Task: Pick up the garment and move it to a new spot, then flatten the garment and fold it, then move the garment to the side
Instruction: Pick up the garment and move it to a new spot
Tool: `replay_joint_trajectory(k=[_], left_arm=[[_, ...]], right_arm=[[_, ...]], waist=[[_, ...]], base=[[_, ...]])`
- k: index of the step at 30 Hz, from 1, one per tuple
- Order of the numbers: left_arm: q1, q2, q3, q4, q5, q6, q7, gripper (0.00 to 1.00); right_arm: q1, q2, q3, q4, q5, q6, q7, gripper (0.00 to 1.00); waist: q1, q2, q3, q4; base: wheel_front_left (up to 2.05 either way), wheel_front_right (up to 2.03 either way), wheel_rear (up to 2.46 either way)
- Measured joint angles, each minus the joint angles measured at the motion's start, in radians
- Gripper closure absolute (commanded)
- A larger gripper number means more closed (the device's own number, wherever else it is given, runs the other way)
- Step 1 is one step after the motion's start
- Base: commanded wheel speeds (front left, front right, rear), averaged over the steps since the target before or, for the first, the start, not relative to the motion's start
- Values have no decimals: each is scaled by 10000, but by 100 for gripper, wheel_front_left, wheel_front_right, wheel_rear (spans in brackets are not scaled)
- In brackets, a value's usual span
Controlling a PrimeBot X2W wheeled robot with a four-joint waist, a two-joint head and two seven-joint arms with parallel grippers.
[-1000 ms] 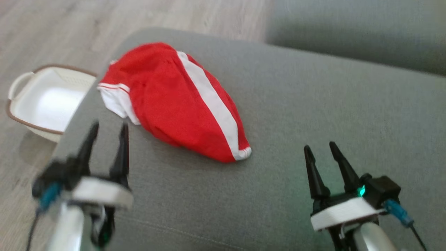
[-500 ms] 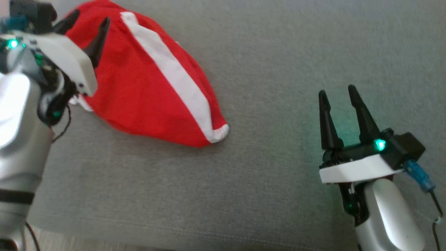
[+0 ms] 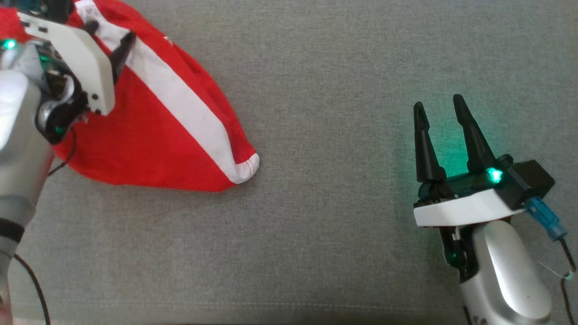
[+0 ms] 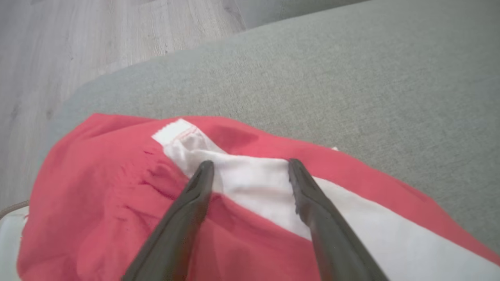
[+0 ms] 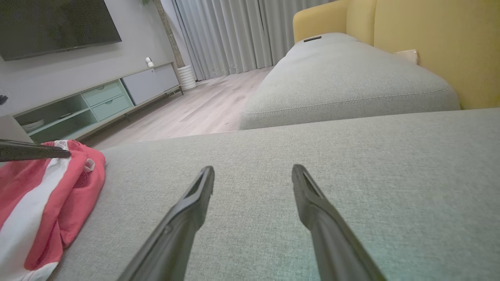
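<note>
Gaping left gripper [image 4: 250, 166]: at garment [image 3: 149, 144] stripe.
Right gripper [image 3: 438, 101]: wide, open cushion [image 3: 316, 90] around.
Floor [image 4: 78, 39]: past cushion edge, wrist views.

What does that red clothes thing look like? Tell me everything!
The garment is red, thin, soft-looking cloth with a broad white stripe and a stitched hem. It lies crumpled in a loose heap, not flat, on the grey sofa cushion near its edge. The left gripper is open over the stripe, its tips at the cloth, nothing pinched yet.
</note>
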Motion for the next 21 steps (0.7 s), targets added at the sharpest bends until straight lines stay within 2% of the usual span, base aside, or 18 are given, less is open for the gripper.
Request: replay_joint_trajectory(k=[2, 3, 4, 5, 9, 21], left_arm=[[-15, 0, -313, 171, -207, 0, 0, 0], [-18, 0, -435, 228, -324, 0, 0, 12], [-34, 0, -594, 286, -464, 0, 10, 77], [-49, 4, -717, 311, -594, 0, 73, 100], [-185, 56, -1181, 267, -1175, 0, -100, 100], [-981, 261, -1526, -23, -1885, 0, -2918, 100]], right_arm=[[-14, 0, 2, -4, 0, 0, 0, 0], [-26, 0, 8, -6, 0, 0, 0, 0], [-46, 0, 13, -4, 0, 0, 0, 0], [-67, 0, 19, -4, 0, 0, 0, 0], [-146, 0, 19, 0, 0, 0, 0, 0], [-77, 0, 71, 270, 132, 0, 0, 0]], waist=[[1, 0, 59, -54], [0, 0, 74, -70], [0, 0, 81, -80], [0, 0, 81, -81], [0, 0, 54, -51], [0, 0, -874, 229]], base=[[0, 0, 0], [0, 0, 0], [0, 0, 0], [0, 0, 0], [0, 0, 0], [0, 0, 0]])
